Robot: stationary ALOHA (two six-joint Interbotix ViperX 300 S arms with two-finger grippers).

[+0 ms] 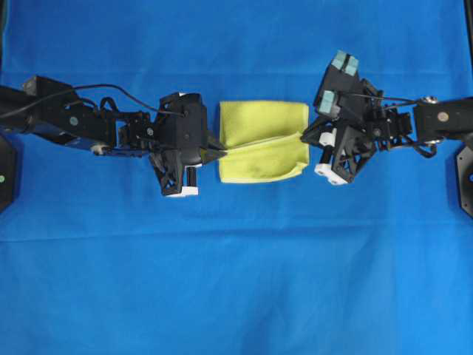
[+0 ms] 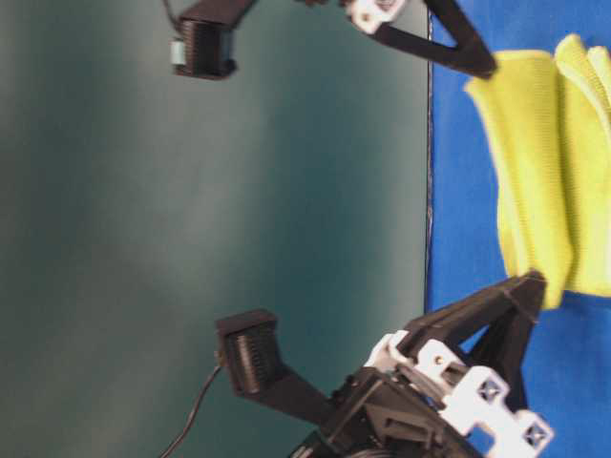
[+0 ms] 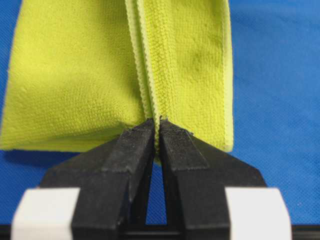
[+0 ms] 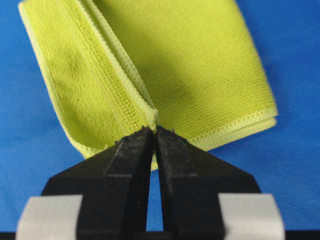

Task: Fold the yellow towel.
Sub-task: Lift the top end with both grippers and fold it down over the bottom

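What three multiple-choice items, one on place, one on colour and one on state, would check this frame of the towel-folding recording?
1. Where does the yellow towel sit in the overhead view?
A. Between the two grippers
B. Far left of both arms
C. At the bottom edge

2. What colour is the large cloth under everything?
A. Red
B. Blue
C. White

3. What are the left gripper and right gripper doing?
A. Both open wide above the towel
B. Only the left one grips
C. Both shut on the towel's hemmed edges

Answers:
1. A: the overhead view shows the towel in the middle with a gripper at each side.
2. B: blue fabric fills the surface in every view that shows it.
3. C: each wrist view shows its fingers pinched together on the stitched hems.
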